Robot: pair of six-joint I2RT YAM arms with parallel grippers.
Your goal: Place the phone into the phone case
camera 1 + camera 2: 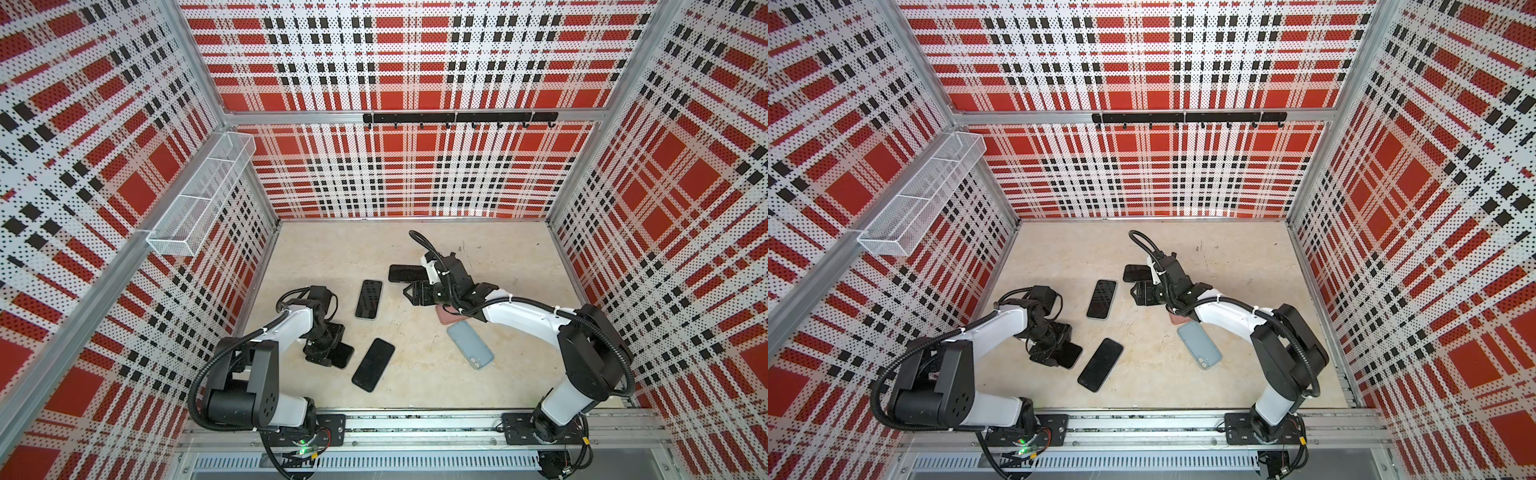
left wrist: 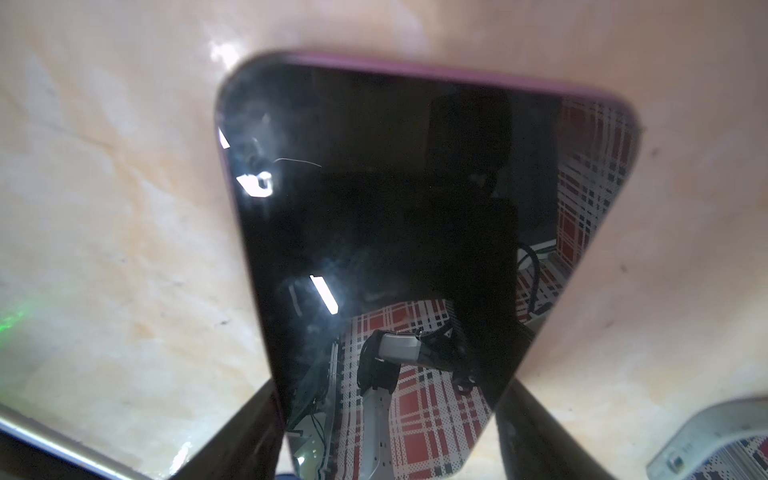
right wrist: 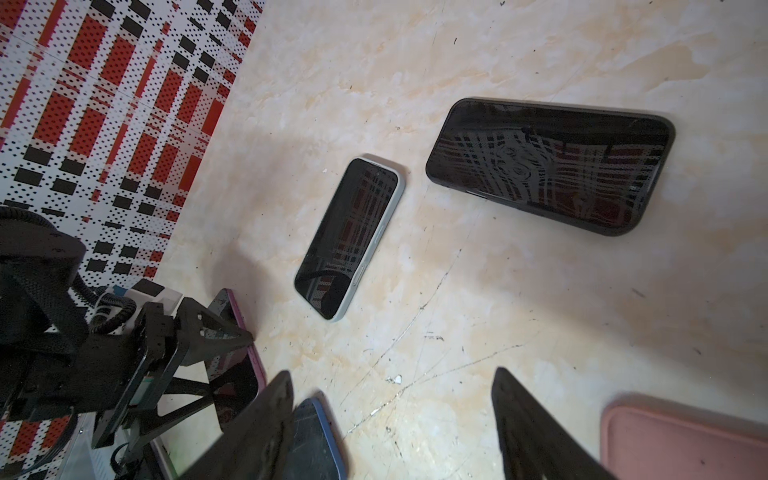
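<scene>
The purple phone (image 2: 374,187) sits inside the left claw (image 2: 390,386); I cannot tell if it squeezes. The right claw (image 3: 392,372) is open, a pink case (image 3: 685,444) beside it.

phones (image 1: 369,299) (image 1: 372,364) (image 1: 403,273) (image 1: 343,357): were 4 | loose cases were 2: pink case (image 1: 451,318), blue case (image 1: 470,345) | arms (image 1: 291,322) (image 1: 523,316): 2 | wire basket (image 1: 199,195): 1 | hook rail (image 1: 457,117): 1

Red-white-black plaid walls (image 1: 415,62) are seen all round. A beige marbled floor (image 1: 490,386) is evenly lit below. A wire basket (image 1: 199,195) is hung left, a hook rail (image 1: 457,117) upper centre.
</scene>
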